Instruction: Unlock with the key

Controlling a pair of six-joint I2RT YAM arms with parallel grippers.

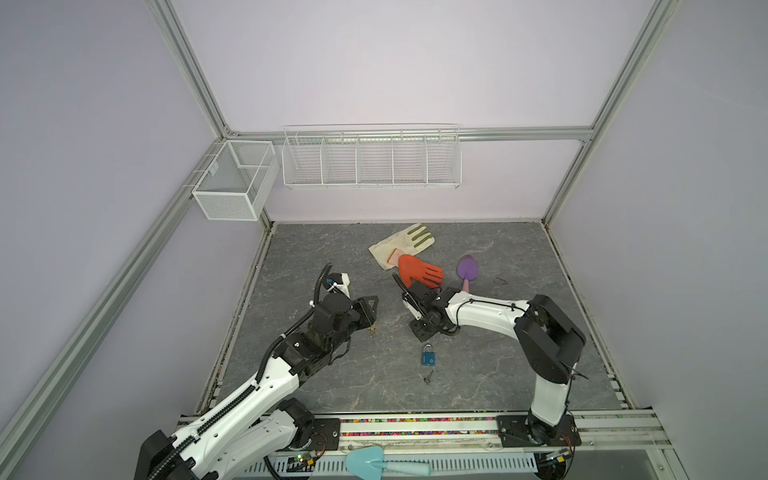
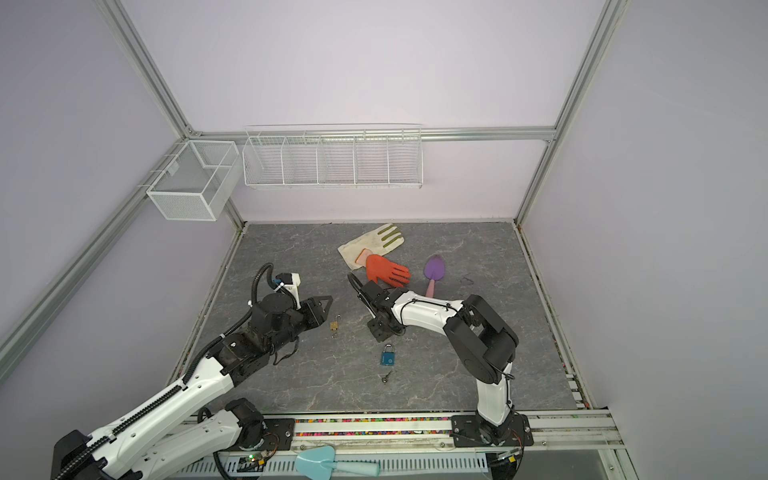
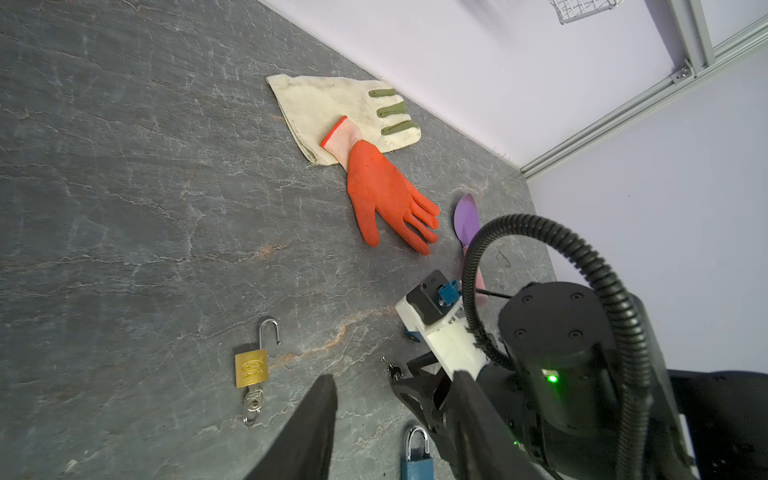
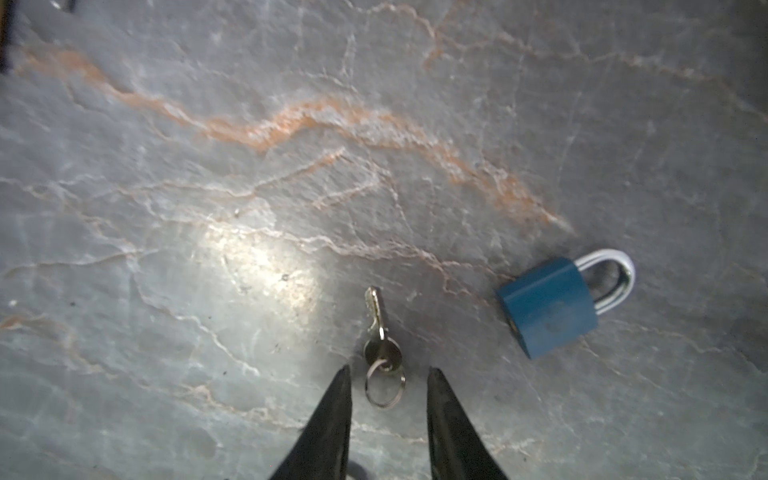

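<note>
A blue padlock [image 1: 428, 356] [image 2: 387, 356] [image 4: 548, 305] lies flat on the grey floor with its shackle closed. Just in front of it lies a small silver key [image 1: 427, 377] [image 2: 386, 377] [image 4: 380, 328] on a ring. My right gripper [image 4: 388, 371] [image 1: 422, 331] points down over them, open, and the key's ring shows between its fingertips, untouched. My left gripper [image 3: 392, 377] [image 2: 324, 305] hangs open and empty further left. Beside it lies a brass padlock [image 3: 250, 368] [image 2: 335, 325] with its shackle swung open and a key in its base.
An orange glove [image 1: 417, 270] overlaps a cream glove [image 1: 401, 243] at the back. A purple trowel [image 1: 467, 270] lies to their right. A light blue trowel [image 1: 374, 461] rests on the front rail. Wire baskets [image 1: 370, 160] hang on the back wall.
</note>
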